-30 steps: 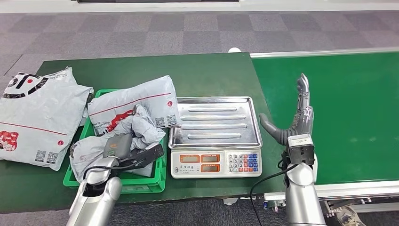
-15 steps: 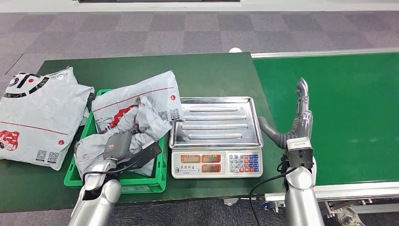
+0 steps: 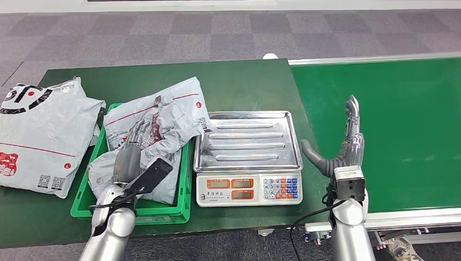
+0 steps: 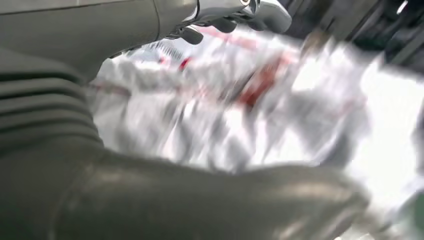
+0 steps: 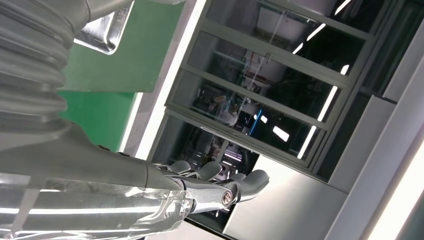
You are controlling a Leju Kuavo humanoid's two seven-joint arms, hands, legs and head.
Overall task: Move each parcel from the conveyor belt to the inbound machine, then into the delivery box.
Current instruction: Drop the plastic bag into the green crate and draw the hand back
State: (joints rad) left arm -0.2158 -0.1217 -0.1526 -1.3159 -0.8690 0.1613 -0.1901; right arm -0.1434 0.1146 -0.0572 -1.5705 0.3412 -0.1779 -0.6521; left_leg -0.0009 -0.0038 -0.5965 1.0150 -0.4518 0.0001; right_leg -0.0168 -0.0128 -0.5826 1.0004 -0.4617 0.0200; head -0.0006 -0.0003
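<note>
A crumpled grey parcel [image 3: 166, 133] lies in the green crate [image 3: 157, 211], on top of a flatter grey parcel [image 3: 187, 98]. My left hand [image 3: 133, 157] is rising over the crumpled parcel with its fingers stretched out and apart and its dark thumb to the side. The left wrist view is blurred; it shows the parcel [image 4: 260, 100] beyond the thumb, with nothing gripped. My right hand [image 3: 345, 144] stands upright and open between the scale [image 3: 248, 189] and the conveyor belt [image 3: 402, 130], holding nothing. The scale's steel tray [image 3: 248, 142] is bare.
A large grey parcel [image 3: 41, 133] lies flat on the dark green table [image 3: 244, 81] left of the crate. The belt's white frame [image 3: 413, 217] runs along the near side. Grey carpet tiles lie beyond the table.
My left hand has spread its fingers forward over the crumpled parcel, which has shifted and unfolded toward the crate's far side. My right hand has barely moved.
</note>
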